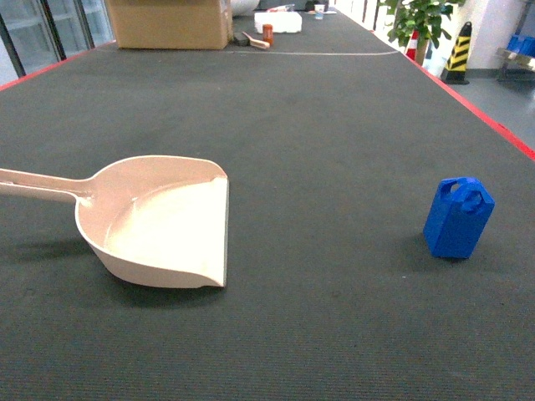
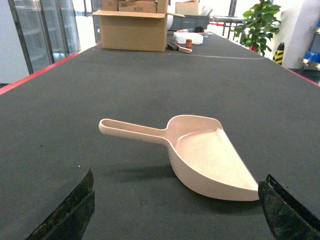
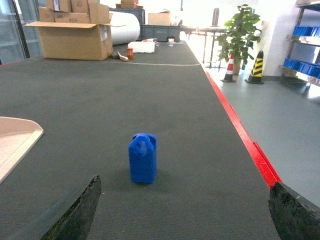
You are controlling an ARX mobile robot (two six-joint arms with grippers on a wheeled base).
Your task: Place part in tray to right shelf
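Head view: beige dustpan-shaped tray [image 1: 159, 225] lies flat on the dark ribbed tabletop [image 1: 318, 125], long handle pointing away from the blue part, flat front lip facing toward it. Small blue jerrycan-shaped part [image 1: 458, 217] stands upright on the tabletop, well apart from the tray's lip, looped handle on top; nothing touches it. Neither arm shows in this view. Left wrist view: left tool [image 2: 175, 212] is spread wide, one dark fingertip [image 2: 67, 212] at each lower corner of the frame, nothing between them; the tray [image 2: 200, 155] sits beyond the gap, apart from both fingers, interior bare. Right wrist view: right tool [image 3: 182, 215] likewise spread wide and holding nothing, worn dark fingertips [image 3: 75, 212] at the lower corners; the part [image 3: 143, 158] stands upright beyond the gap, roughly centred, not in contact. A corner of the tray's lip [image 3: 15, 142] shows to the side of the part. Beyond the tray at the far end of the tabletop: an open cardboard box [image 1: 171, 22], a white foam block [image 1: 278, 22], a small orange container [image 1: 267, 33]. Red edging [image 3: 240, 135] borders the tabletop on the part's side; past it, a potted plant [image 3: 239, 31], a traffic cone [image 3: 229, 68], a yellow-black bollard [image 3: 257, 65], and a rack holding blue crates [image 3: 302, 67].
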